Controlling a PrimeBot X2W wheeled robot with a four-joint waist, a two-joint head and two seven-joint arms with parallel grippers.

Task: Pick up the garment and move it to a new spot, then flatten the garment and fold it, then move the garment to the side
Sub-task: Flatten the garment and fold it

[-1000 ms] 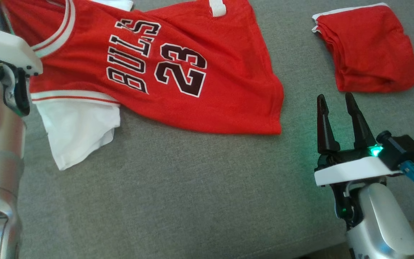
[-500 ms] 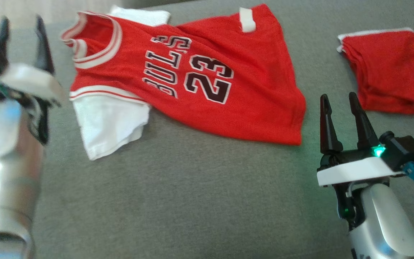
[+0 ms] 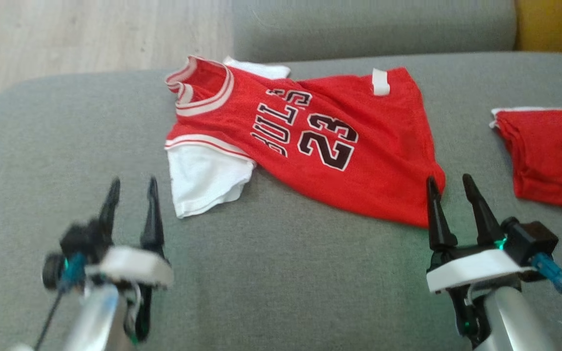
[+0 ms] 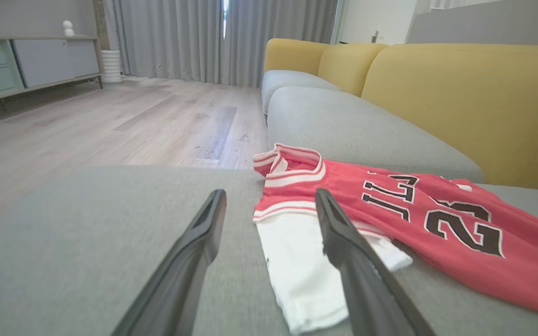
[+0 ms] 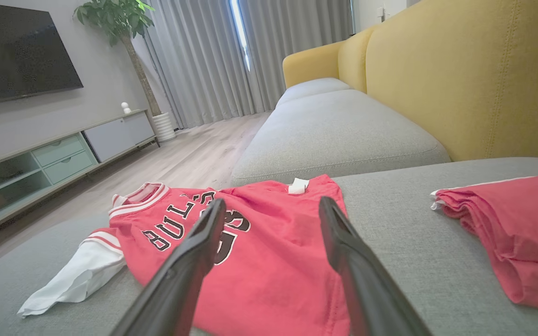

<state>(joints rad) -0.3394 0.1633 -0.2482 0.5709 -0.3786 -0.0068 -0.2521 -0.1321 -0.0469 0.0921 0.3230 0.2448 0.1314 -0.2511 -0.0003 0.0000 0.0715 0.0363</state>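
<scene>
From the head view, a red sleeveless basketball jersey (image 3: 310,141) with white trim, dark "BULLS 23" lettering and a white cloth sleeve (image 3: 203,178) poking from under its armhole lies spread, somewhat rumpled, on the grey fabric sofa seat cushion (image 3: 281,282), collar toward the pale wooden floor (image 3: 90,34). A smaller folded red cloth garment (image 3: 549,156) sits well apart at the right edge. The left gripper (image 3: 133,181), slightly blurred, hovers at lower left, near the white sleeve but clear of it, its two dark fingers spread with nothing between them. The right gripper (image 3: 448,178) stands at lower right, fingers likewise parted and empty, tips just beside the jersey's lower hem corner; whether they touch the fabric cannot be told. In the left wrist view, the fingers rise wide apart over the grey cushion, empty, with the white sleeve and striped collar beyond them and a mustard-yellow sofa backrest (image 4: 460,93) behind. In the right wrist view, the parted fingers frame the jersey's number and hem, holding nothing; the folded red garment lies to the right, and grey curtains (image 5: 203,60), a dark wall-mounted television (image 5: 17,51) and a leafy potted plant (image 5: 115,18) stand across the room.
</scene>
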